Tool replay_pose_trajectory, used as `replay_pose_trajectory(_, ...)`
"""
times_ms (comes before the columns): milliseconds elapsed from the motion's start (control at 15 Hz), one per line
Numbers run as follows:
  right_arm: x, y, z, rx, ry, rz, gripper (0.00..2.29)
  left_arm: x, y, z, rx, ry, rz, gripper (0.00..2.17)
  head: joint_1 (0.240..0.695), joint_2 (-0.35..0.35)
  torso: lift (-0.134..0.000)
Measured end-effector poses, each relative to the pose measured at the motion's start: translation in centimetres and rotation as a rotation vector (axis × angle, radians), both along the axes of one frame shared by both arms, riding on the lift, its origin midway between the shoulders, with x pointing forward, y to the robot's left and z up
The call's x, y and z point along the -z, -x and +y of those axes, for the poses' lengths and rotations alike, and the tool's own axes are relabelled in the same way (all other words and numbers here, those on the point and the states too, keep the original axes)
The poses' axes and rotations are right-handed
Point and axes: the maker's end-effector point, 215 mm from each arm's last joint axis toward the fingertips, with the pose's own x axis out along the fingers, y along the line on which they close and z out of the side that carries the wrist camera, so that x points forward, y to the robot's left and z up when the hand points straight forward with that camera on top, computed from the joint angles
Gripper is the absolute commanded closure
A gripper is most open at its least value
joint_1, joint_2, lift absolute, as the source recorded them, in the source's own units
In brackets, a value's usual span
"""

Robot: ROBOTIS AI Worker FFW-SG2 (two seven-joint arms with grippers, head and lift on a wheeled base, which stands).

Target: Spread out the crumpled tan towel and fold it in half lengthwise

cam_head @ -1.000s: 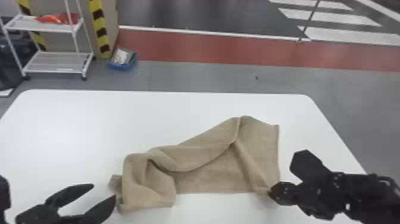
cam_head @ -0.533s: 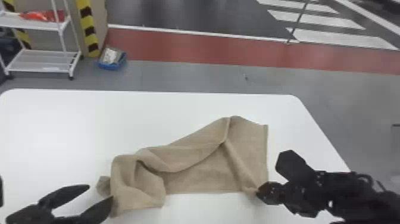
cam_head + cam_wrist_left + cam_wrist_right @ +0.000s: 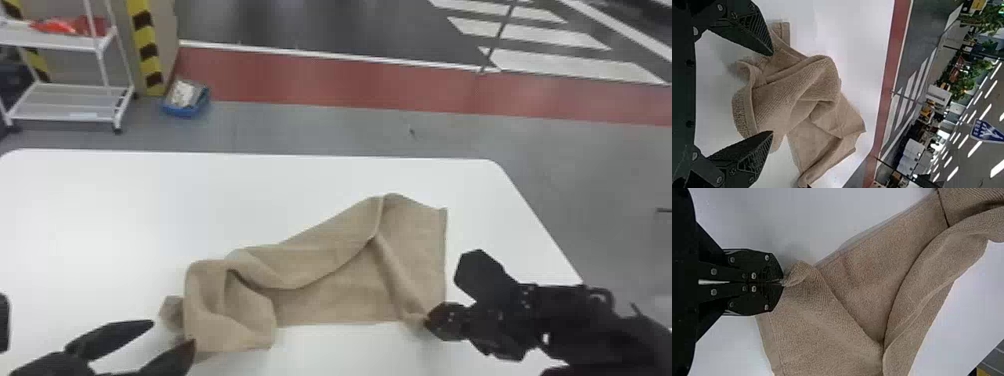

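White surface point(image 3: 125, 215), towel point(image 3: 345, 295) laid on it — corner point(image 3: 796, 272) pinched by right claw point(image 3: 782, 282), probably as anchor; bunch point(image 3: 235, 320) faced by wide left claw point(image 3: 173, 334).

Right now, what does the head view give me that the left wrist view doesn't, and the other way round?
Head view: the white cart and the blue bin on the floor.

Left wrist view: a blue sign, ceiling lights and greenery.

Both: the crumpled towel on the white table, the left gripper open near its left end, and the red floor strip.
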Motion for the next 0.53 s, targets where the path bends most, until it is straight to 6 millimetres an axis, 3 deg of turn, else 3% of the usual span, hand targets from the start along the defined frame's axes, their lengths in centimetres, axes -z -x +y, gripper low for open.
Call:
replay_pose_trajectory(200, 0.2, 0.1, -0.1, 0.002, 0.003, 0.005, 1.54, 0.8, 0.7, -1.1, 0.025, -0.007, 0.023, 0.24, 0.695, -0.242, -0.124)
replay_pose_trajectory(333, 0.3, 0.1, -0.2, 0.003, 0.004, 0.006, 1.54, 1.4, 0.9, -1.7, 0.032, -0.033, 0.030, 0.76, 0.695, -0.251, -0.124)
replay_pose_trajectory(533, -0.1, -0.2, -0.3, 0.005, 0.004, -0.004, 1.54, 2.8, 0.4, -1.3, 0.015, -0.122, 0.033, 1.76, 0.695, -0.248, -0.124)
